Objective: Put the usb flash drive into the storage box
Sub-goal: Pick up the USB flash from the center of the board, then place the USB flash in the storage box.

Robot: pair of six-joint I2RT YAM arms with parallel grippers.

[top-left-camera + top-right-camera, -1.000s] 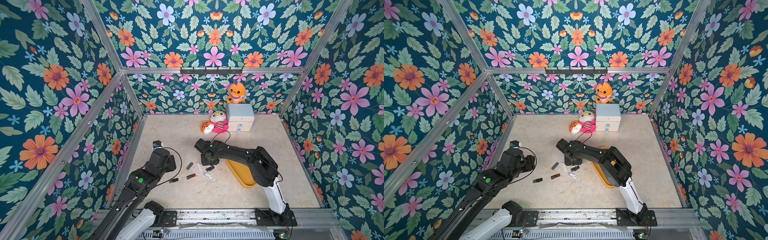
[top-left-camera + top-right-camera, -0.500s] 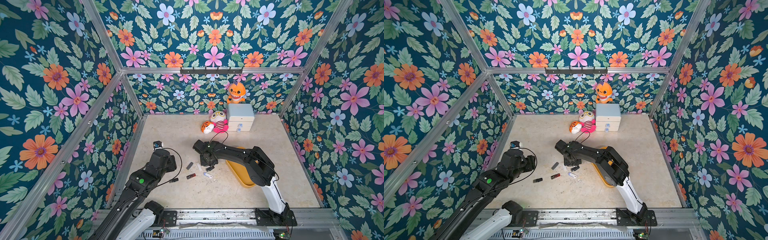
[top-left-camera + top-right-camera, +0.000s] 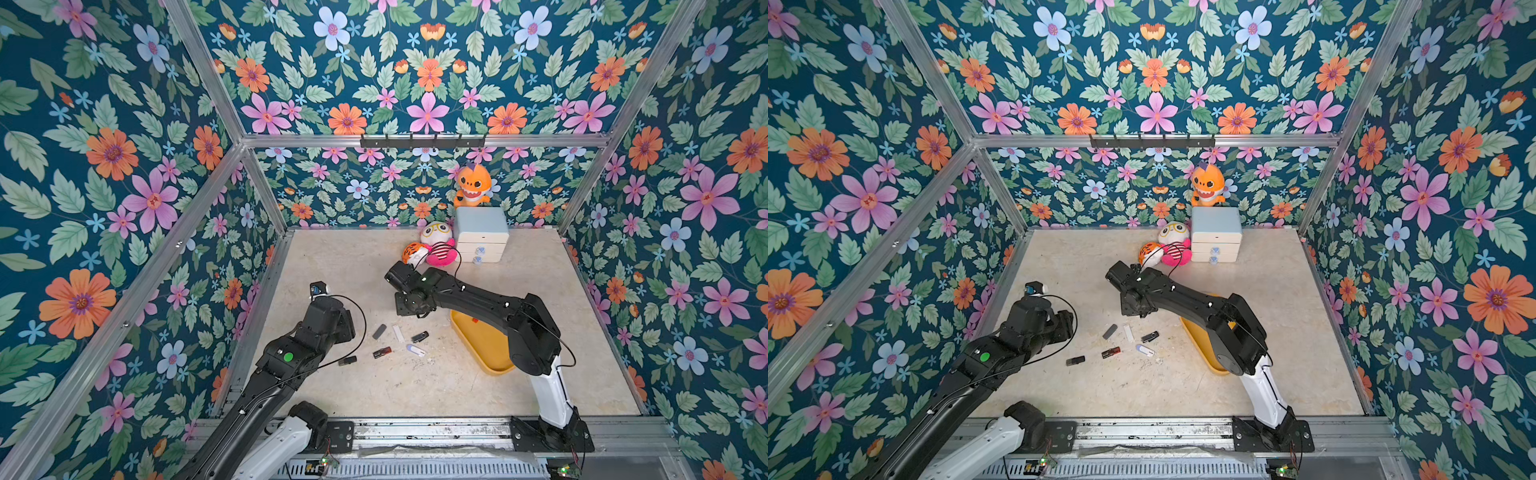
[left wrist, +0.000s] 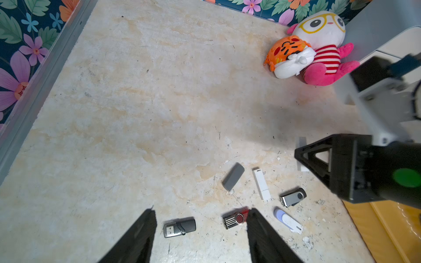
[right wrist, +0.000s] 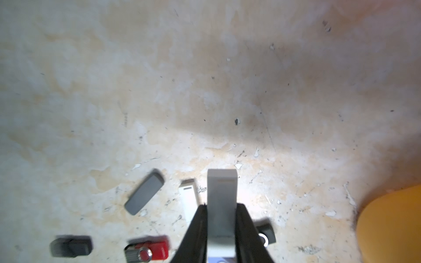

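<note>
Holding a pale usb flash drive, the right claw hovers.

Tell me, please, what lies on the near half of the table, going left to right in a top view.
black capped drive → red drive → white stick drive → blue-and-white drive → storage box. The grey drive and black swivel drive overlap these, so I leave them out.

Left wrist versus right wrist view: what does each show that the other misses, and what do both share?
Left wrist only: the open left gripper, a white-and-pink plush doll and an orange plush toy. Right wrist only: the right gripper plainly shut on a pale grey rectangular flash drive. Both: the dark grey drive, slim white drive, red swivel drive and shallow yellow plastic storage box.
</note>
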